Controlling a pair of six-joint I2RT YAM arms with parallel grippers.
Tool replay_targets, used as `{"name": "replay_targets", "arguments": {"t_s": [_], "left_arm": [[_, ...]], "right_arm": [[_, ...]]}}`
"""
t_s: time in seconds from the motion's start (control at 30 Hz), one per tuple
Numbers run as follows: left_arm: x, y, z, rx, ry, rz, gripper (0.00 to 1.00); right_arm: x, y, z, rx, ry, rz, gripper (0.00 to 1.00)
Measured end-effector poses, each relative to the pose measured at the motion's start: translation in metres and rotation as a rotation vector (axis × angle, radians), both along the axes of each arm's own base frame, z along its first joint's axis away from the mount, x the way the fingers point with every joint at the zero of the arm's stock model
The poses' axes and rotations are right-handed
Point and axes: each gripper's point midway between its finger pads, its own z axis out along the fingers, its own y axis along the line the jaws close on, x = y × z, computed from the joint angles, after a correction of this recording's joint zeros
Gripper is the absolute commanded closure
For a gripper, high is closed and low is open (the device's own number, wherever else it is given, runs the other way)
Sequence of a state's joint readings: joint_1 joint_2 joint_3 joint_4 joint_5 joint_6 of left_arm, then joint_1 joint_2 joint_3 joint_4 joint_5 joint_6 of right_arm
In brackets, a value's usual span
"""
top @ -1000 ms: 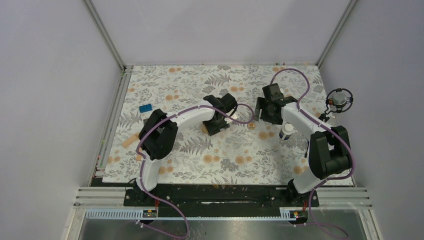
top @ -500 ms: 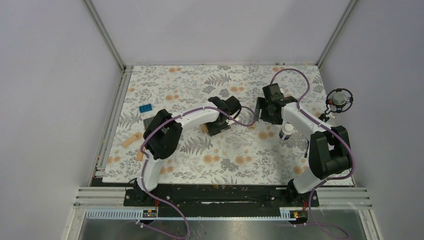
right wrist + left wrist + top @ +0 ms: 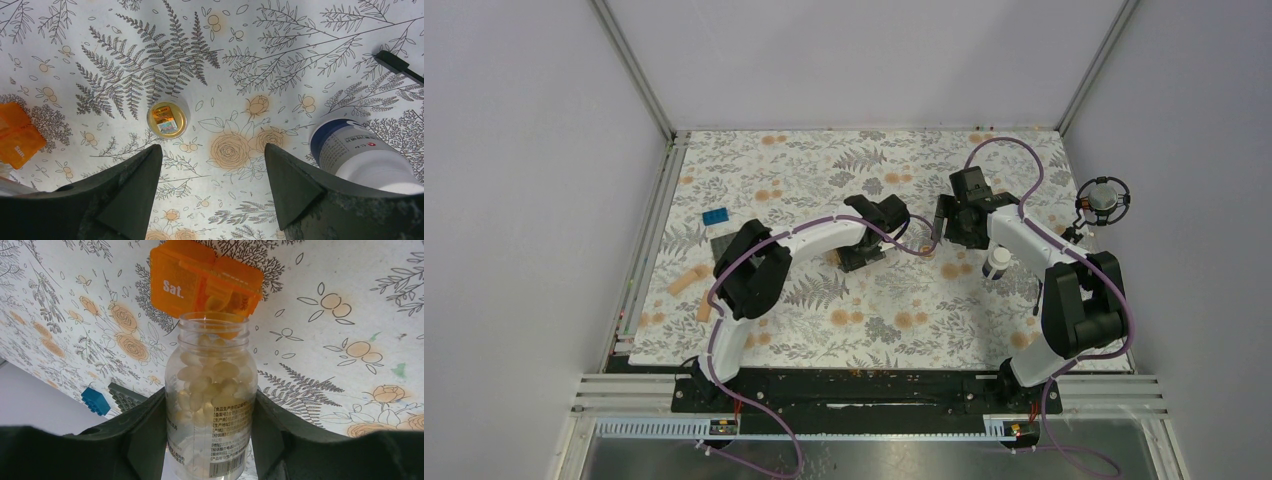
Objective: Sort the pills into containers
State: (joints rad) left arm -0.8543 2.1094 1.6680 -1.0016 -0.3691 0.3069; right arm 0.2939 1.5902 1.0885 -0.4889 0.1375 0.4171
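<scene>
While the left arm has swung a little to the right over the past second, its left gripper (image 3: 210, 407) keeps the bottle (image 3: 212, 365) pinched between both fingers. The bottle's uncapped mouth now sits just short of the orange box (image 3: 205, 282) marked "Sat." The box lies on the table with its lid up, and a few pale pills (image 3: 216, 302) show in the open compartment. Many more pills fill the bottle. The shift has bared the plate (image 3: 722, 246) beside the brick (image 3: 716, 217), both well to the left and no part of the job.

The right gripper (image 3: 212, 155) hangs spread and empty above the table. A gold-topped cap (image 3: 167, 119) lies below it, and the white bottle (image 3: 360, 155) stands off to one side. That arm has not moved in the same second.

The small move looks like final lining-up for a pour. With the mouth this close to the box, a further tilt should send pills into the Saturday slot. The risk is that too many tumble out at once. The sorting appears to be at an early or middle stage.
</scene>
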Motion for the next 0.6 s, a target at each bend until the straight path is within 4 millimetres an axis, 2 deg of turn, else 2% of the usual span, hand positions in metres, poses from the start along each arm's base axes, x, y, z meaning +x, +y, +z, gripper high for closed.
{"name": "replay_targets", "arguments": {"t_s": [0.33, 0.6], "left_arm": [[0.003, 0.0, -0.003, -0.022, -0.022, 0.01, 1.0], [-0.002, 0.013, 0.001, -0.069, -0.049, 0.035, 1.0]], "right_arm": [[0.0, 0.0, 0.0, 0.0, 0.0, 0.0, 0.18], [0.0, 0.0, 0.0, 0.0, 0.001, 0.0, 0.18]]}}
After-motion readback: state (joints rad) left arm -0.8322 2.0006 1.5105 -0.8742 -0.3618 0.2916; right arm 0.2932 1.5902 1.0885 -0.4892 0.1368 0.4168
